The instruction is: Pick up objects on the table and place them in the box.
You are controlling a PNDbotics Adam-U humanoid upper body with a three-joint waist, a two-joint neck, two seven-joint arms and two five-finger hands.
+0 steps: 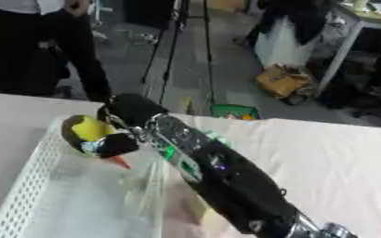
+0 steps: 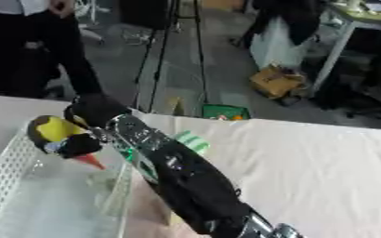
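My right arm reaches in from the lower right across the table, and its hand (image 1: 122, 139) hangs over the far end of the white perforated box (image 1: 29, 174). The fingers are curled round a yellow and black toy (image 1: 89, 130) with an orange-red tip (image 1: 121, 161) pointing down into the box. The toy is held above the box's floor, near its left wall. A green striped thing (image 2: 193, 141) peeks out from behind the forearm on the table. My left hand shows in neither view.
A pale cloth (image 1: 332, 158) covers the table to the right of the arm. A green container (image 1: 234, 111) stands on the floor beyond the table's far edge. Beyond it are a tripod, a cardboard box (image 1: 281, 80) on the floor and a person standing at the far left.
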